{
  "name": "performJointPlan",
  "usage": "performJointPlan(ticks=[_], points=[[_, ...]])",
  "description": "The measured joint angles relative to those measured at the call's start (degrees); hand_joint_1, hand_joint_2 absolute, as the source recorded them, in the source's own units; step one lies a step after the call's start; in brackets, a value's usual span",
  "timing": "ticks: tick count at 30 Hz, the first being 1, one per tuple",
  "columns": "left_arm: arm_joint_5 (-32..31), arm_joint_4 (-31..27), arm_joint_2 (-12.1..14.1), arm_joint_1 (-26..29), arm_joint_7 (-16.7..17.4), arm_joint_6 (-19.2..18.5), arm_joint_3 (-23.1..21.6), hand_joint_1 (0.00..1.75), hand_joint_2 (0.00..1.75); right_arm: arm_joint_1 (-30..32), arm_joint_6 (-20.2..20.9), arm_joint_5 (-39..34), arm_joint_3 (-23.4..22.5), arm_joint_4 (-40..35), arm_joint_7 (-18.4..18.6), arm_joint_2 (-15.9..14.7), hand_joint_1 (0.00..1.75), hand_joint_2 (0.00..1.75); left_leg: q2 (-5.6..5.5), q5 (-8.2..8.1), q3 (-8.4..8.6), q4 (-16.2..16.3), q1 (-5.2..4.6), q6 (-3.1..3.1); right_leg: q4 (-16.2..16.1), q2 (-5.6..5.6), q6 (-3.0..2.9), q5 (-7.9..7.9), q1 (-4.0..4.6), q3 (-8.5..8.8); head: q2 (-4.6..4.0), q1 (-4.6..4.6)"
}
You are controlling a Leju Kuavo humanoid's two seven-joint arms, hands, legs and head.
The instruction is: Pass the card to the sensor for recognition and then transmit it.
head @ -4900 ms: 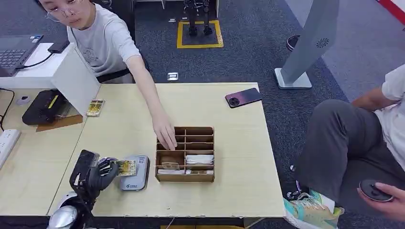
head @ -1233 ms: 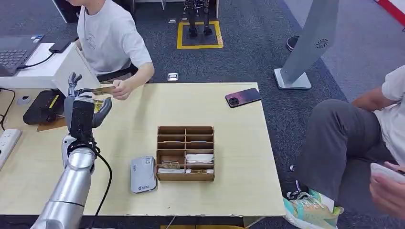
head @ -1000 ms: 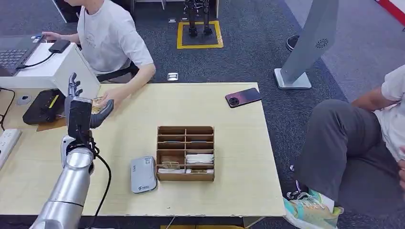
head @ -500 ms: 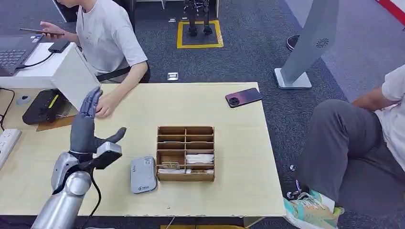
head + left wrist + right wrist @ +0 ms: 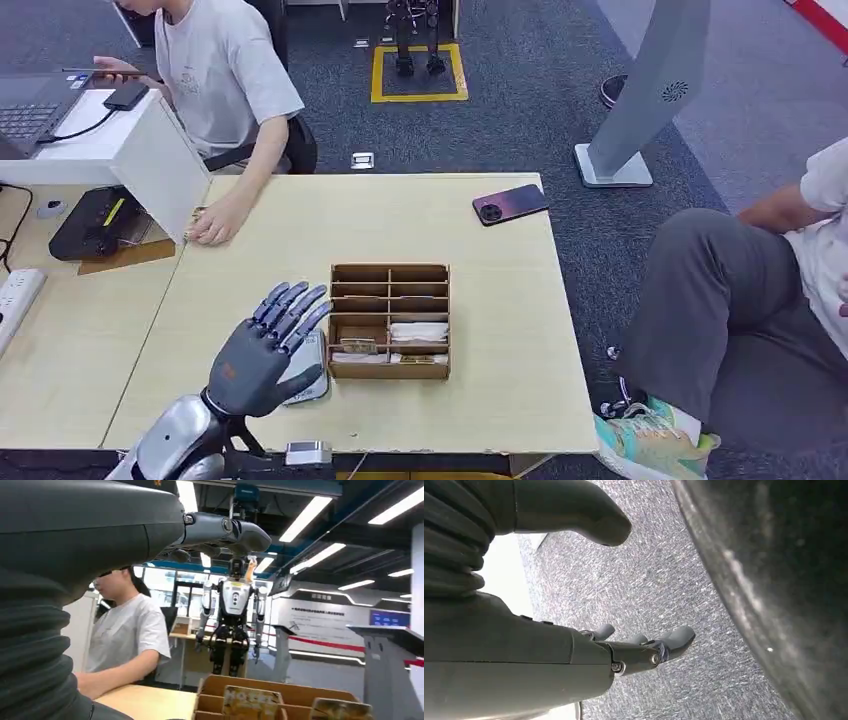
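The left hand [image 5: 262,352] has given up the card and dropped over the sensor [image 5: 312,375].

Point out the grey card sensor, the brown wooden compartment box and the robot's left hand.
grey card sensor [image 5: 318,378]: head view, exposed edge beside the hand.
brown wooden compartment box [image 5: 389,271]: head view, far rim.
left hand [image 5: 262,348]: head view, back of hand.

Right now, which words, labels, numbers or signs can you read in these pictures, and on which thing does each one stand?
No text can be read.
Grey sensor: a small mark near its edge, partly behind the left hand, too small.
Wall sign behind the standing robot: pale lines of characters, blurred.
Cards in the wooden organizer: printed pattern, blurred.
Grey pillar: a round dotted emblem, no letters.
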Motion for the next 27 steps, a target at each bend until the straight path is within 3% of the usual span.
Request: performJointPlan(ticks=[15,22,27], points=[[0.24,0.0,-0.15,-0.55,1.18,0.72,-2.36,0.0,1.75,0.0,-0.02,0.15,0.0,0.0,0.35,0.0,0.0,1.75,0.0,0.0,0.0,0.0,0.0,0.0,0.0,0.01,0.0,-0.01,0.0,-0.02,0.0,0.0],[0.94,0.53,-3.37,-2.1,6.41,5.27,-2.36,0.0,1.75,0.01,-0.79,0.44,0.0,0.0,0.44,0.02,0.0,1.75,-0.01,0.0,-0.01,0.02,-0.01,0.01,0.0,-0.01,0.01,0.0,-0.01,0.01,0.0,0.0],[-0.88,2.23,-5.64,-3.91,8.13,4.9,-2.34,0.0,1.75,0.0,-0.76,0.87,0.0,0.0,0.48,0.02,0.0,1.75,-0.02,0.0,0.0,0.03,-0.01,0.01,0.0,-0.01,0.01,0.0,-0.01,0.01,0.0,0.0]])
